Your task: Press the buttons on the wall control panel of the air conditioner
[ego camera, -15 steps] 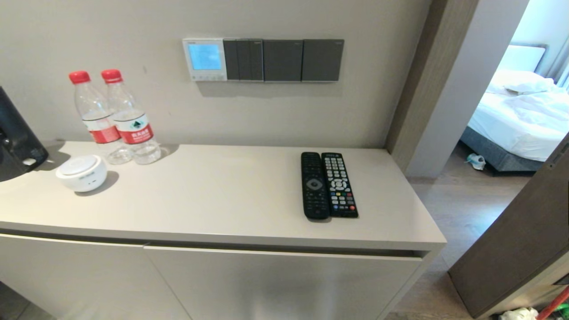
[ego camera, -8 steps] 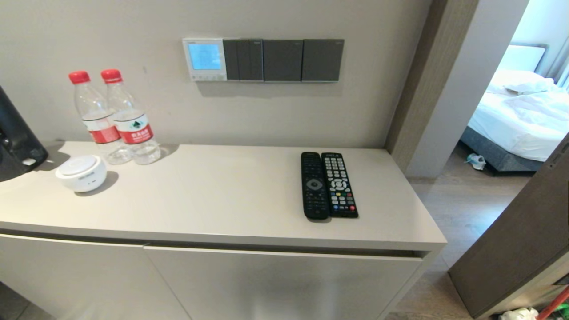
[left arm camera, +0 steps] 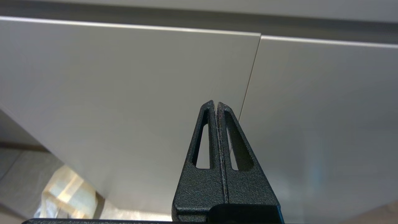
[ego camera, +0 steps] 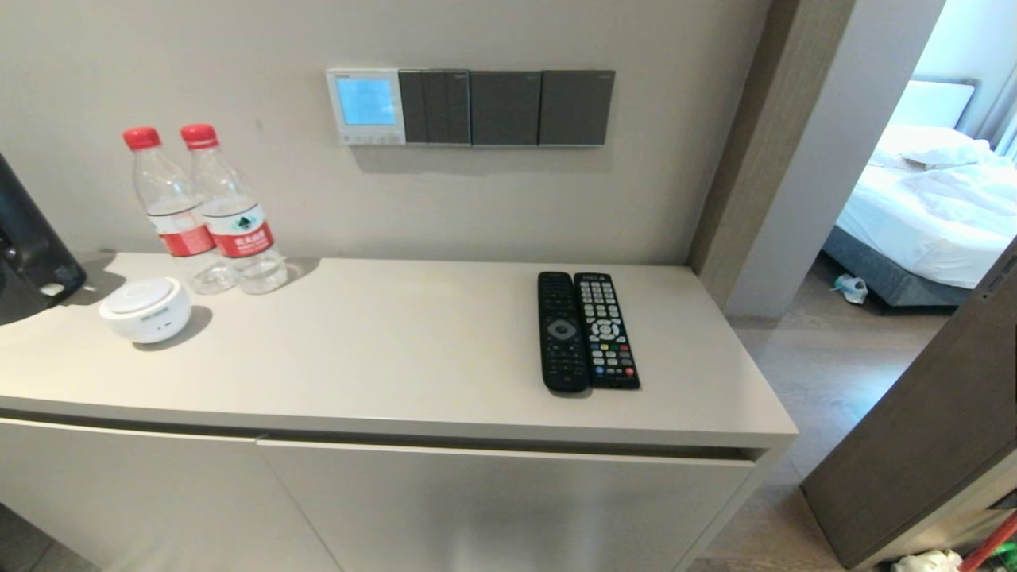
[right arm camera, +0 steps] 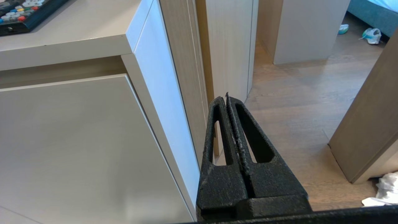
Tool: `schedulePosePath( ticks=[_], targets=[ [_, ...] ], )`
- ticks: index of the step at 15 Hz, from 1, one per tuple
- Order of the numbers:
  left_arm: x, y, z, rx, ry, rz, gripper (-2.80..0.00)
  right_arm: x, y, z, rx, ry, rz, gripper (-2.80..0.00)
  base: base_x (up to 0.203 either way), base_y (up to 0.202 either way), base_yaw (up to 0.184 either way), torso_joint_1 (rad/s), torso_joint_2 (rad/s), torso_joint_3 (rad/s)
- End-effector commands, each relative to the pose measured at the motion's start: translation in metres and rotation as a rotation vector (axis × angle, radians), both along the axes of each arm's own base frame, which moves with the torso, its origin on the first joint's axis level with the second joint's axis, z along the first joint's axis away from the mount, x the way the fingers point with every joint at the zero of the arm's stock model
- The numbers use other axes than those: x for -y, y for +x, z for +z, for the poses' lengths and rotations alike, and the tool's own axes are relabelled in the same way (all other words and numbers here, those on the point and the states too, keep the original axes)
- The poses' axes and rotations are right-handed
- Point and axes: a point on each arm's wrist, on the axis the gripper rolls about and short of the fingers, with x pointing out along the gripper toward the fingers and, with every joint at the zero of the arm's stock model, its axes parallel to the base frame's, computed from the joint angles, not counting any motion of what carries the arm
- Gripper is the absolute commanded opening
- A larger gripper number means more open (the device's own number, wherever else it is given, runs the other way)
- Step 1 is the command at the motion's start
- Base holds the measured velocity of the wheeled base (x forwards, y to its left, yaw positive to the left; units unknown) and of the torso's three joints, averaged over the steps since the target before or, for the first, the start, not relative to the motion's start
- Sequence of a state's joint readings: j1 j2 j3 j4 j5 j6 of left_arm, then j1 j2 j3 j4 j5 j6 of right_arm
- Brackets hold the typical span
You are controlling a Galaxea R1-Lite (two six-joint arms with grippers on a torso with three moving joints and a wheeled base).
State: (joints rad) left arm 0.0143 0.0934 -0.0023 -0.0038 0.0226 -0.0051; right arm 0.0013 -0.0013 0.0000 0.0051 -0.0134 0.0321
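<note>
While neither arm shows in the head view, both wrist views place them low, in front of the cabinet. The left end effector (left arm camera: 216, 104) has its fingers pressed together and grips nothing, facing the pale cabinet doors (left arm camera: 124, 93). The right end effector (right arm camera: 226, 98) is likewise closed on nothing, near the cabinet's corner with the wooden floor (right arm camera: 295, 102) beyond it.

High in the upper middle of the head frame, the air conditioner's wall control panel (ego camera: 365, 106) sits on the wall, its screen lit blue, touching the leftmost of three dark grey switch plates (ego camera: 505, 107). Its buttons (ego camera: 370, 138) run along its bottom edge, too small to tell apart. Below, the surface (ego camera: 397, 342) carries two water bottles (ego camera: 210, 210) and a white round device (ego camera: 145, 308) at the left, and two remote controls (ego camera: 588, 330) side by side right of centre.

Judging by this, the task stands at its start: no reach has begun. The next move calls for raising one arm well up over the surface, clear of the bottles, and bringing closed fingertips squarely onto one tiny button without touching the neighbouring plates.
</note>
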Motion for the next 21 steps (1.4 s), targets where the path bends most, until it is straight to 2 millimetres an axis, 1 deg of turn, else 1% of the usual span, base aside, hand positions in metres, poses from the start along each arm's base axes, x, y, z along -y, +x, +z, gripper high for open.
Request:
schedulePosePath(
  ticks=[1, 7, 21],
  targets=[
    [0.0, -0.0036, -0.0009, 0.043, 0.0, 0.0, -2.8, 0.0, -0.0001, 0.0, 0.002, 0.0, 0.0, -2.8, 0.0, 0.0, 0.0, 0.0, 0.0, 0.0],
    [0.0001, -0.0073, -0.002, 0.09, 0.002, 0.0, -2.8, 0.0, -0.0001, 0.0, 0.002, 0.0, 0.0, -2.8, 0.0, 0.0, 0.0, 0.0, 0.0, 0.0],
    [0.0, -0.0069, -0.003, 0.084, -0.007, -0.002, -2.8, 0.0, -0.0001, 0.0, 0.002, 0.0, 0.0, -2.8, 0.0, 0.0, 0.0, 0.0, 0.0, 0.0]
  ],
)
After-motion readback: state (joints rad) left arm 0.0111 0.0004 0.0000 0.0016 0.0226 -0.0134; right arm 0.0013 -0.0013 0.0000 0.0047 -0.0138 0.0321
